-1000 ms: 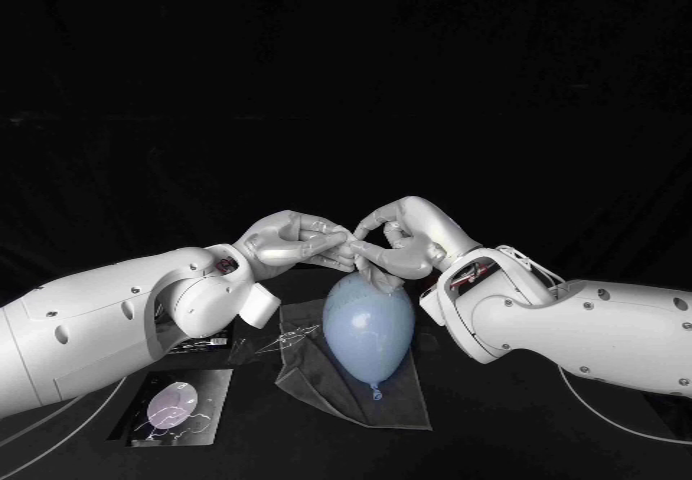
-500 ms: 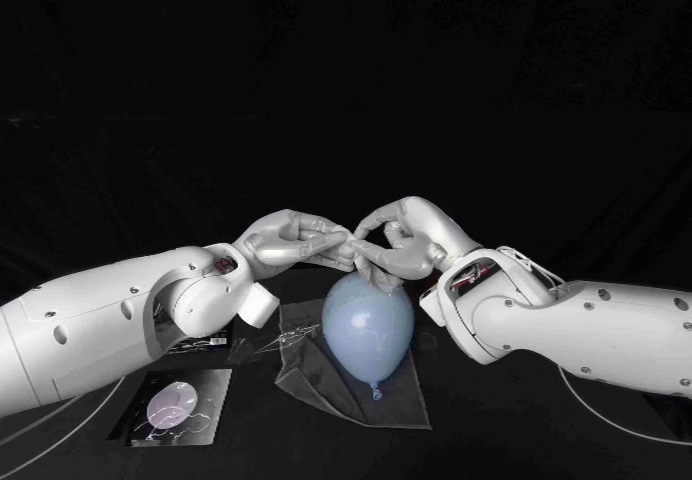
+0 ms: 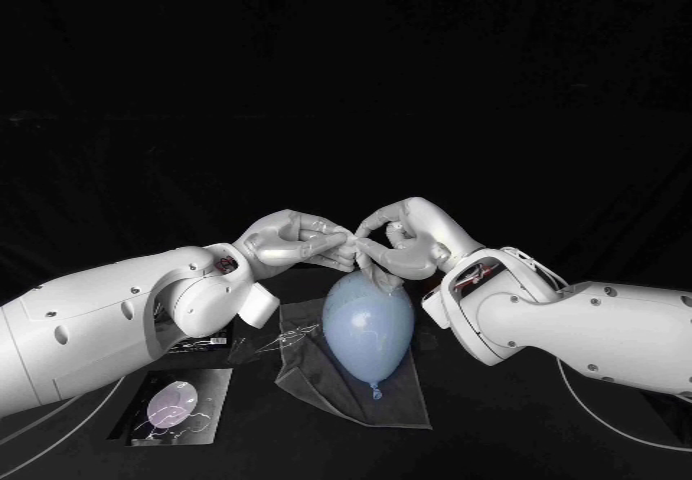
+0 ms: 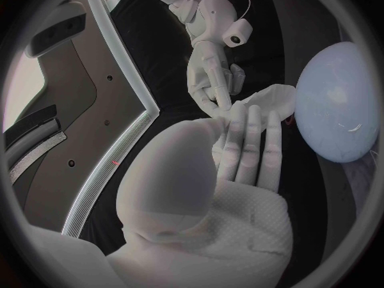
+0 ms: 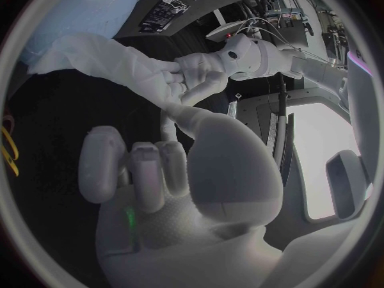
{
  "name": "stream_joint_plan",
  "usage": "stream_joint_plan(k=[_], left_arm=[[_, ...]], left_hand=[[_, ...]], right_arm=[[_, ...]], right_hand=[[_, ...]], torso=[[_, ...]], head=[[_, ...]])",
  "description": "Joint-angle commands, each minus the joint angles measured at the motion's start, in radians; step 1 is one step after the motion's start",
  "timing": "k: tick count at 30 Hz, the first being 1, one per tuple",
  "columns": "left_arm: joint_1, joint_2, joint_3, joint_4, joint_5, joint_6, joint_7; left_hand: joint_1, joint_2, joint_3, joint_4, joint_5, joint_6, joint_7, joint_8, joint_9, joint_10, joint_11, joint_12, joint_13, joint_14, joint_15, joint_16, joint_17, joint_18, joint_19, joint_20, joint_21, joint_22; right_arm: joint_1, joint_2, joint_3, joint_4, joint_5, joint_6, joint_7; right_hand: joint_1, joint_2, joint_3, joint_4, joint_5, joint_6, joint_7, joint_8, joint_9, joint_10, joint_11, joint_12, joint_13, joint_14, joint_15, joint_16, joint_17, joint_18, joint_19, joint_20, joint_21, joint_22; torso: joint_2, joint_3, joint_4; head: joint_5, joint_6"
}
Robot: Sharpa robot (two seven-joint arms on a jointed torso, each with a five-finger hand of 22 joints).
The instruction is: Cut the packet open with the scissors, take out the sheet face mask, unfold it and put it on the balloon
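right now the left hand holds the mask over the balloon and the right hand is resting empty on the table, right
Not quite. The right hand is neither empty nor resting: it is raised and pinches the mask too, meeting the left hand over the balloon. The head view shows this.

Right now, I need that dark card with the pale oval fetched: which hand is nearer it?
Left. The left hand, pinching the face mask above the balloon, is on the side of the card; the right hand meets it from the far side, farther off.
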Motion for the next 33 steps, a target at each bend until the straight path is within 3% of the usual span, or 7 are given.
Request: stream_joint_plan(k=[1,33], left_arm=[[0.001,-0.001,0.001,0.001,-0.003,-0.004,0.005],[0.0,-0.008,0.001,-0.004,-0.003,-0.003,0.002]], left_hand=[[0.008,-0.002,0.008,-0.001,0.003,0.007,0.0,0.004,0.003,0.005,0.0,0.002,-0.001,0.009,0.0,0.003,0.002,0.018,0.006,0.001,0.007,0.002],[0.003,-0.003,0.019,-0.007,0.003,0.011,-0.002,0.007,0.008,0.009,-0.002,0.002,-0.001,0.012,-0.002,0.005,0.007,0.019,0.008,0.0,0.01,0.003]], right_arm=[[0.0,-0.007,0.001,0.003,0.046,0.019,0.035],[0.003,-0.038,0.004,-0.002,0.124,-0.003,0.076]], right_hand=[[-0.002,0.008,0.008,0.0,0.001,-0.002,0.002,0.009,0.01,0.086,0.003,-0.006,0.231,0.105,0.003,0.004,0.263,0.0,-0.006,0.003,-0.002,0.184],[-0.01,0.014,0.047,-0.015,0.002,-0.014,0.006,0.017,0.014,0.082,0.007,-0.02,0.225,0.105,0.005,0.004,0.263,0.0,-0.008,0.005,-0.005,0.183]], torso=[[0.001,-0.0001,-0.0002],[0.001,0.0002,0.0004]], head=[[0.0,-0.001],[-0.001,0.005]])
